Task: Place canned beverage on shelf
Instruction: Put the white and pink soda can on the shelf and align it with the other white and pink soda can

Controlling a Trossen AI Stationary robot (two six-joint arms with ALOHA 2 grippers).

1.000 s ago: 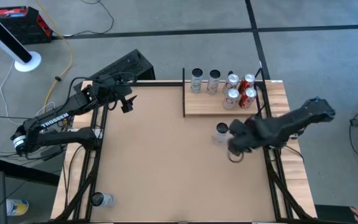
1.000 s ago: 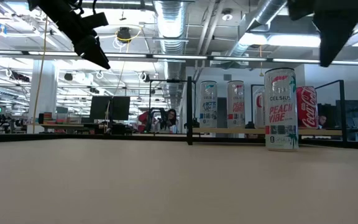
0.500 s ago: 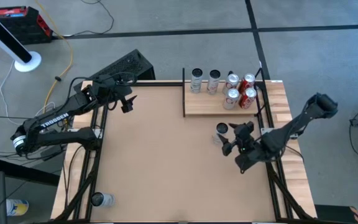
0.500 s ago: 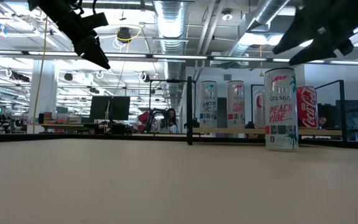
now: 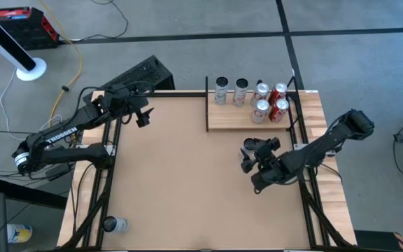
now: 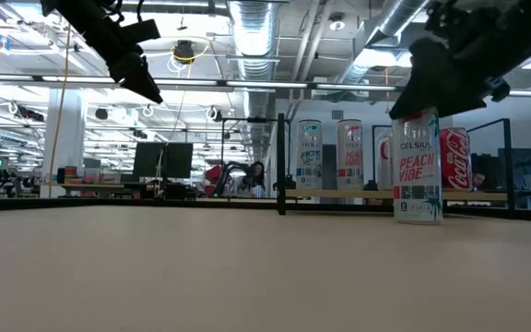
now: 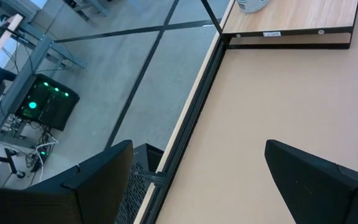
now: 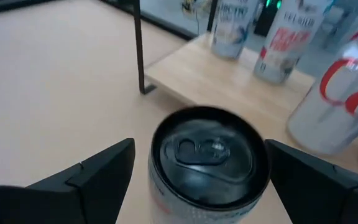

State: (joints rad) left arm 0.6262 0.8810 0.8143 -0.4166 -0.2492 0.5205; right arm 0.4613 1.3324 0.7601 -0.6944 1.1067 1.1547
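In the high view we see our right arm reaching in from the right edge of the frame toward the centre-right, bent at the elbow, with the right gripper at its end. Its two dark fingers stand spread wide apart at the bottom corners of the right wrist view. Our left arm lies along the left side of the frame, angled up toward the upper right, and the left gripper hangs there with its fingers parted.
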